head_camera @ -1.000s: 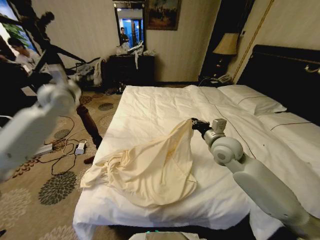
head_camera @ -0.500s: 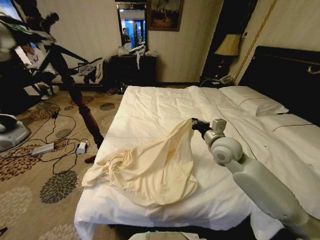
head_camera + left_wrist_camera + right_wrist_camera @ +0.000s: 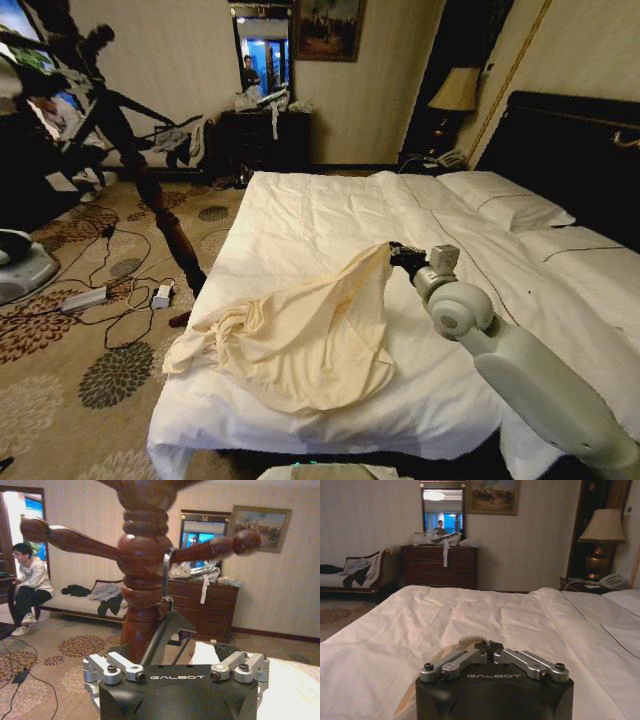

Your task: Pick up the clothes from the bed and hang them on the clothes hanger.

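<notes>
Not much changing on the bed side over the last second. Right tool still clamping narrow on one edge of the shirt, pinching that corner up into a little tent near the middle of the bed. Drifting just a touch toward the pillows compared to a moment ago, nothing more. Most of the shirt still lying crumpled on the duvet, trailing off toward the foot-end corner nearest the carpet.

Bigger change happening on the other side. Left arm no longer looming across the left of the head view, now swinging up and away to the stand. Left tool sitting right below the branches, looking wide open going by the spread links. Hanger poking up from between the jaws, with the hook reaching toward a branch. Not looking clamped, though hard to be sure with the fingertips hidden.

Meaning for the job, guessing here: setting up both ends at once. Shirt gripped but barely off the bed, hanger waiting over at the stand, well apart from it. Hanging part not started yet, lots of lifting and carrying still remaining.
</notes>
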Available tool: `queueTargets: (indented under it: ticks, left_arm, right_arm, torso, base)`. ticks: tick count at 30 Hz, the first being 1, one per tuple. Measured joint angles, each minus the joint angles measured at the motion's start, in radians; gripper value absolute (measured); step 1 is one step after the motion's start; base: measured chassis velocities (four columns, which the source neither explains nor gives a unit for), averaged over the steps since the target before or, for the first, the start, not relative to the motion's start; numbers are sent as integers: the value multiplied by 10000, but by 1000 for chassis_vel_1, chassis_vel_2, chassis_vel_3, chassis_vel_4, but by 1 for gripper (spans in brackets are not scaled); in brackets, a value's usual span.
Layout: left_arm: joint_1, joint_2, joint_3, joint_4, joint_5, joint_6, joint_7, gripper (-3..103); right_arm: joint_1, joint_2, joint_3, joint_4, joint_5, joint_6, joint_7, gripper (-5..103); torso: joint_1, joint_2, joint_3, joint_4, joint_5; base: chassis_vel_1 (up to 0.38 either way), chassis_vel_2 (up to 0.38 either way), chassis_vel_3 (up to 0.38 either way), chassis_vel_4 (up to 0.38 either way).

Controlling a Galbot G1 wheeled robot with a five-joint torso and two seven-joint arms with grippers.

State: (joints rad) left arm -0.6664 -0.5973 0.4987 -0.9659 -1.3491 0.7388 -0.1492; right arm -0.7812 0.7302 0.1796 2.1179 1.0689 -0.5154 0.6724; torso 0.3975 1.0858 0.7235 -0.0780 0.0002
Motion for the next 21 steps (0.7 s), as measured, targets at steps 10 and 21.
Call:
queueTargets:
  ticks: [10,21]
  left_arm:
    - [167,-216,106,923,1995,-14,1699,89]
    - [383,-447,66,1073,2522,-25,1853,53]
  right_arm:
    - [-141,-63,-7,-25,-48,29,50,0]
    - [11,-54,-11,-1,146,40,137,0]
  torso:
    - [-2,0,0,4,-3]
    - [-2,-1,0,2,-3]
  base:
    - [0,0,0,0]
    - [0,0,0,0]
